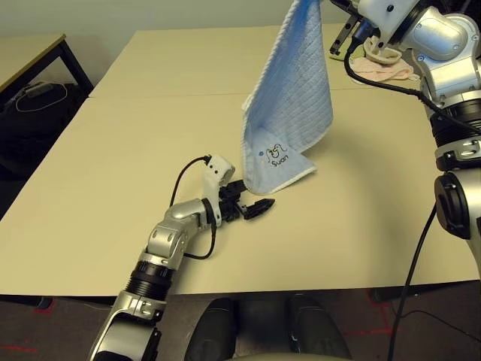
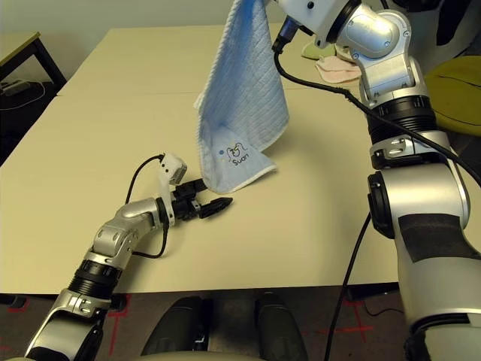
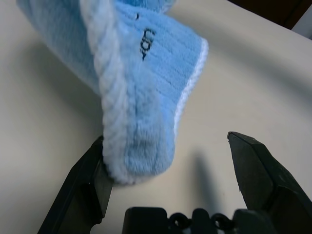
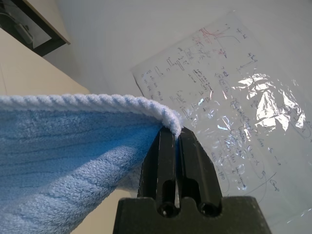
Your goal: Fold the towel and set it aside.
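Left eye view: one towel (image 1: pixel 289 98), two tools, one tabletop (image 1: pixel 113 188), and a small heap of other cloths (image 1: pixel 385 68) lying far back under the right arm, a pink one and a greenish one among them.

The towel is light blue terry with a ribbed weave, white piped edging and a small dark printed motif with lettering near its bottom corner. It hangs lengthwise from the right tool (image 4: pixel 174 146), which is raised high above the tabletop and clenched on the piped top corner, its two black fingers pressed together over the edging. The towel's lowest corner reaches down to the tabletop, just ahead of the left tool (image 1: pixel 252 207).

The left tool lies low over the tabletop, its fingers (image 3: pixel 258 170) spread wide and released. In the left wrist view the towel's bottom fold sits between them, against one finger and clear of the other.

To the left of the left tool the tabletop is bare out to its edge; a seam crosses the surface behind the towel. A dark-framed side table (image 1: pixel 30 56) stands beyond the left edge.
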Available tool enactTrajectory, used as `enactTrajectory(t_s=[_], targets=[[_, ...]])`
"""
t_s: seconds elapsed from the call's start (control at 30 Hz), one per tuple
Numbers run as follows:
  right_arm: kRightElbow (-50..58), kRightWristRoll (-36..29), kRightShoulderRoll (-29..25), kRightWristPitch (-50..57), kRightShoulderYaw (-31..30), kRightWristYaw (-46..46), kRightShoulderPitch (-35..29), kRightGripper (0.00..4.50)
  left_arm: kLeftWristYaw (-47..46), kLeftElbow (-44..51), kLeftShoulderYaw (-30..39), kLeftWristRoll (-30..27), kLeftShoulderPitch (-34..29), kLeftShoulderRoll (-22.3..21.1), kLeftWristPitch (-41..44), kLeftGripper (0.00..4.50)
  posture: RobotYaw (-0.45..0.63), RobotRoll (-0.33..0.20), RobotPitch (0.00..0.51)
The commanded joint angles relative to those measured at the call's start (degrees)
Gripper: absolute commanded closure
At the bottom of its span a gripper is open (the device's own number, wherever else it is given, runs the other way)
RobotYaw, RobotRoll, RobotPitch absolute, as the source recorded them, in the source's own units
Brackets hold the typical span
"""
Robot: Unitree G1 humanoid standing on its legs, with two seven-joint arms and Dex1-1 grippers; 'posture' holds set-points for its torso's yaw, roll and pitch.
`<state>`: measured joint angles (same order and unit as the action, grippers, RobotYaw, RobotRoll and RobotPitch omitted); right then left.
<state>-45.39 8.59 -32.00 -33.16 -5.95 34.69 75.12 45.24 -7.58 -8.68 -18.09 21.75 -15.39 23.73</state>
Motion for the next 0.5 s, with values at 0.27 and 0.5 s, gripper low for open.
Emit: enactTrajectory(t_s=[0.27,0.5], targets=[[0.82,-0.58,-0.1,-0.07,0.53,0.21,0.07,4.46,4.0,0.52,-0.41,-0.28,-1.21,-3.56,2.23,0.0,0.09,0.0,0.061],[0.97,-0.69,-0.14,-0.06,0.57,0.28,-0.1,4.46,5.3,0.5,-0.1,-0.22,-1.67,-5.04,1.89,0.0,0.09,0.0,0.062]])
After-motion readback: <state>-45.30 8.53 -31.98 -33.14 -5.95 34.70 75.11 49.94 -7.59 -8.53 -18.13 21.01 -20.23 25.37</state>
